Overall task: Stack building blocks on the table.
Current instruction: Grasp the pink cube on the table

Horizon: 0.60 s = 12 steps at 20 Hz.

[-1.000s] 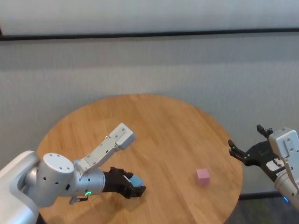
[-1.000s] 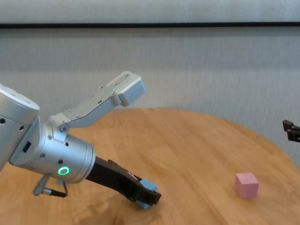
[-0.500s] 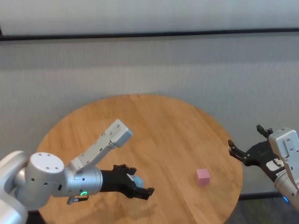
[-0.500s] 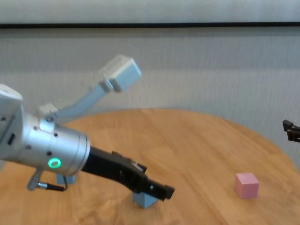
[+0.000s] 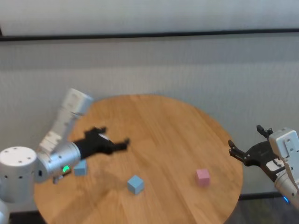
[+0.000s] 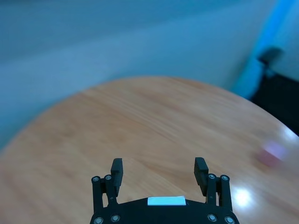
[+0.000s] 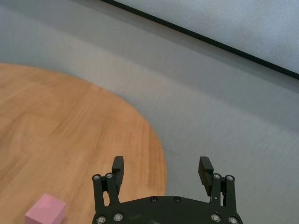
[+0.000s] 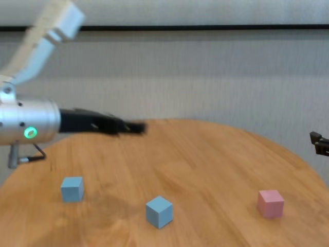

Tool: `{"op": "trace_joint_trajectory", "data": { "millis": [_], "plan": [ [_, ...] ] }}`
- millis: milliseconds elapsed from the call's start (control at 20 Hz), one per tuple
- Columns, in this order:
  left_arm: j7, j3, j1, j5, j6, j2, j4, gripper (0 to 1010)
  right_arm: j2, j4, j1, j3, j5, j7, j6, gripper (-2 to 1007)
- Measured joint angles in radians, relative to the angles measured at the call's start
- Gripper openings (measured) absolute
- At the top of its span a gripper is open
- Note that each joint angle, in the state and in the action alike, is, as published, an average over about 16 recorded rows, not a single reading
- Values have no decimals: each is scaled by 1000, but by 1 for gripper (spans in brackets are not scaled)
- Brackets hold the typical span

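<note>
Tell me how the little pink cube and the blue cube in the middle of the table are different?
The pale pink matte cube lies toward the table's right side, near the right gripper; the light blue matte cube lies in the middle. In the chest view the blue cube shows a corner forward; the pink one sits squarer. Both look equal-sized and lie free on the round wooden table.

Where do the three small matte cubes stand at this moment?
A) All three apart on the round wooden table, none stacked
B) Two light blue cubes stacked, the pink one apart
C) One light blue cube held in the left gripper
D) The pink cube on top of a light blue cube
A: the two small matte light blue cubes and the pale pink cube each rest separately on the round wood-grain table; both grippers are empty.
</note>
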Motion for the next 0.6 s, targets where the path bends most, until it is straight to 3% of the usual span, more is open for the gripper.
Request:
{"op": "trace_joint_trajectory", "data": {
  "millis": [300, 450, 600],
  "plan": [
    [143, -107, 33, -9, -101, -30, 15, 999, 1, -4, -1, 0, 4, 12, 4, 1005],
    [177, -135, 41, -6, -133, -39, 23, 999, 4, -21, -5, 2, 24, 43, 20, 1005],
    [185, -142, 45, -1, -146, -41, 25, 999, 12, -49, -12, 5, 55, 84, 48, 1005]
  ]
}}
